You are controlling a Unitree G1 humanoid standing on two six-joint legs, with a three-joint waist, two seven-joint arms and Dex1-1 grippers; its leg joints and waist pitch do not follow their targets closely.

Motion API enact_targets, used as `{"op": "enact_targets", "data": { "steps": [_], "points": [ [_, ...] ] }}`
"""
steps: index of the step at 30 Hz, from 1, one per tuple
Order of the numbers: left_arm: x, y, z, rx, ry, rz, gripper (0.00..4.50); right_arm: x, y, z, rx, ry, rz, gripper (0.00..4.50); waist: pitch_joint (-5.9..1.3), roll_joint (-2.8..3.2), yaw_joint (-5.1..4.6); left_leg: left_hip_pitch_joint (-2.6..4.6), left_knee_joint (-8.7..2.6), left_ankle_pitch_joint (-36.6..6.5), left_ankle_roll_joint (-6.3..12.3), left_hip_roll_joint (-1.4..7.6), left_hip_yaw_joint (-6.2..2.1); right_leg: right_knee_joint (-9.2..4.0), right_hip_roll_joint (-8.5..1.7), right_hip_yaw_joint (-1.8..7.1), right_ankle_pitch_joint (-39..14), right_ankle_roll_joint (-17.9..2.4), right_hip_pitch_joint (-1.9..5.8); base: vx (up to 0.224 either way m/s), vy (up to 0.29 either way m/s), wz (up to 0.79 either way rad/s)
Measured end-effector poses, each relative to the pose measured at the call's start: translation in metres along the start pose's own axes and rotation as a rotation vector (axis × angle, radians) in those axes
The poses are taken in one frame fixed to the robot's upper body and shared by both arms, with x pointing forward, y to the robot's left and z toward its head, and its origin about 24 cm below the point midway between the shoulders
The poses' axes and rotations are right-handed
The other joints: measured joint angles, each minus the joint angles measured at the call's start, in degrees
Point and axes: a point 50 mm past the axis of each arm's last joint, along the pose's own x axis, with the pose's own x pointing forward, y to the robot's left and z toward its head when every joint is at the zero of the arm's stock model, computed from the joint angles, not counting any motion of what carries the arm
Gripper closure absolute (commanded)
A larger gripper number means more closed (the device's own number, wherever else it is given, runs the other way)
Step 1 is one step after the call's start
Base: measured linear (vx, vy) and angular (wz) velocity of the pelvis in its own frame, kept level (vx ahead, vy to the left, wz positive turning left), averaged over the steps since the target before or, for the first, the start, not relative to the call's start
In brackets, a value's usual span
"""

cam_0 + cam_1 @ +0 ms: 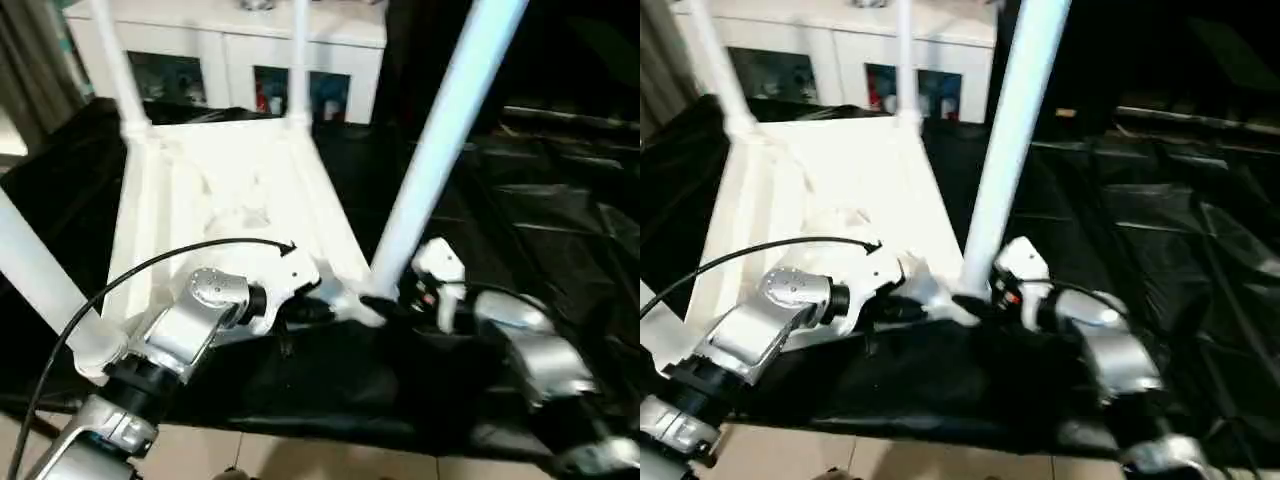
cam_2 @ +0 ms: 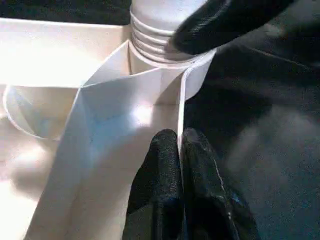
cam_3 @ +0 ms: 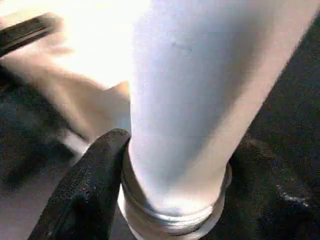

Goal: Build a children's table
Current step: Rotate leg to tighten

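The white tabletop (image 1: pixel 225 200) lies upside down on the black-covered desk (image 1: pixel 540 200), its ribbed underside facing up, reaching from the desk's front edge back toward the far edge. Legs stand up from its corner sockets: one at the near left corner (image 1: pixel 40 285), two thin-looking ones at the far corners (image 1: pixel 118 65) (image 1: pixel 299 55).

The left claw (image 2: pixel 179 165) comes in over the tabletop's near edge, close to the near right corner. Its two black fingers (image 2: pixel 155 190) are pressed together on the thin upright rim wall of the tabletop, one finger on each side of that wall, just short of the round corner socket (image 2: pixel 167 62). A black cable (image 1: pixel 150 265) arcs over the left forearm.

At the near right corner the fourth leg (image 1: pixel 440 140) rises tilted, leaning toward the right, with its threaded foot sitting in the socket. The right claw (image 3: pixel 172 165) is at the very base of this leg, a black finger (image 3: pixel 90 195) on either side of it and against it, right above the socket's rings. The right forearm lies over the desk's black cover near the front edge.

Behind the desk's far edge stands a white cabinet with glass doors (image 1: pixel 250 60).
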Motion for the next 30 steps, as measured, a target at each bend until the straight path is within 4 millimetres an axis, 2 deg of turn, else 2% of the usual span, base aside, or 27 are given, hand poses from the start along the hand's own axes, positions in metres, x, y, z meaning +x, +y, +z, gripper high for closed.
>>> {"op": "enact_targets", "data": {
  "steps": [1,7,10,11,12,14,15,17,21,30],
  "points": [
    [0.006,0.003,0.003,-0.014,0.000,0.045,4.50,0.008,-0.001,0.001,0.022,-0.008,-0.079,1.78,-0.01,0.03,-0.42,-0.01,0.00,0.00,0.00,-0.07,-0.01,-0.10,-0.04,0.01,0.00,0.00,-0.02,0.000,0.000,0.00],
    [0.035,0.005,0.016,-0.088,-0.014,0.218,4.50,0.039,-0.001,0.007,0.108,-0.009,-0.416,1.79,-0.32,0.42,-1.16,0.02,0.00,-0.01,0.01,-0.39,-0.18,-0.48,-0.18,0.07,-0.01,0.01,0.01,0.000,0.000,0.00],
    [0.039,0.004,0.019,-0.089,-0.018,0.236,4.50,0.044,0.000,0.009,0.105,-0.006,-0.453,1.79,-0.44,0.53,-1.24,-0.02,-0.06,-0.02,0.03,-0.48,-0.27,-0.58,-0.20,0.10,0.00,0.01,0.02,0.000,0.000,0.00],
    [0.039,0.004,0.019,-0.090,-0.019,0.236,4.50,0.044,0.000,0.009,0.106,-0.007,-0.456,1.44,-0.51,0.56,-1.21,-0.02,-0.09,-0.02,0.03,-0.48,-0.27,-0.58,-0.20,0.10,0.00,0.01,0.02,0.000,0.000,0.00],
    [0.039,0.004,0.019,-0.091,-0.019,0.237,4.50,0.045,0.000,0.009,0.105,-0.011,-0.459,1.44,-0.57,0.54,-1.20,-0.03,-0.14,-0.03,0.05,-0.49,-0.26,-0.58,-0.20,0.10,0.00,0.01,0.02,0.000,0.000,0.00],
    [0.039,0.005,0.019,-0.089,-0.020,0.237,4.50,0.045,0.000,0.009,0.115,-0.026,-0.457,1.07,-0.63,0.46,-1.07,-0.03,-0.29,-0.03,0.05,-0.49,-0.26,-0.58,-0.20,0.09,0.00,0.00,0.00,0.000,0.000,0.00],
    [0.039,0.005,0.020,-0.087,-0.022,0.236,4.50,0.045,0.000,0.009,0.128,-0.034,-0.456,1.07,-0.63,0.46,-1.03,-0.02,-0.33,-0.03,0.05,-0.49,-0.26,-0.58,-0.20,0.08,0.01,0.00,-0.01,0.000,0.000,0.00],
    [0.038,0.006,0.020,-0.074,-0.024,0.232,4.50,0.043,0.000,-0.001,0.170,-0.022,-0.458,0.90,-0.62,0.47,-1.01,-0.05,-0.48,-0.03,0.05,-0.49,-0.26,-0.58,-0.19,0.06,0.03,-0.02,-0.09,0.000,0.000,0.00],
    [0.035,0.007,0.019,-0.060,-0.032,0.201,4.50,0.036,-0.007,-0.001,0.202,-0.041,-0.391,0.63,-0.61,0.57,-0.65,-0.07,-0.67,-0.03,0.04,-0.48,-0.23,-0.51,-0.18,0.03,0.10,-0.07,-0.17,0.000,0.000,0.00],
    [0.006,0.011,0.006,0.026,-0.053,0.053,4.50,-0.021,-0.026,0.008,0.022,0.012,0.022,0.63,-0.55,0.65,0.90,-0.16,-1.21,-0.04,0.03,-0.40,-0.14,-0.51,-0.13,-0.10,0.16,-0.30,-0.43,0.000,0.000,0.00]
  ]
}}
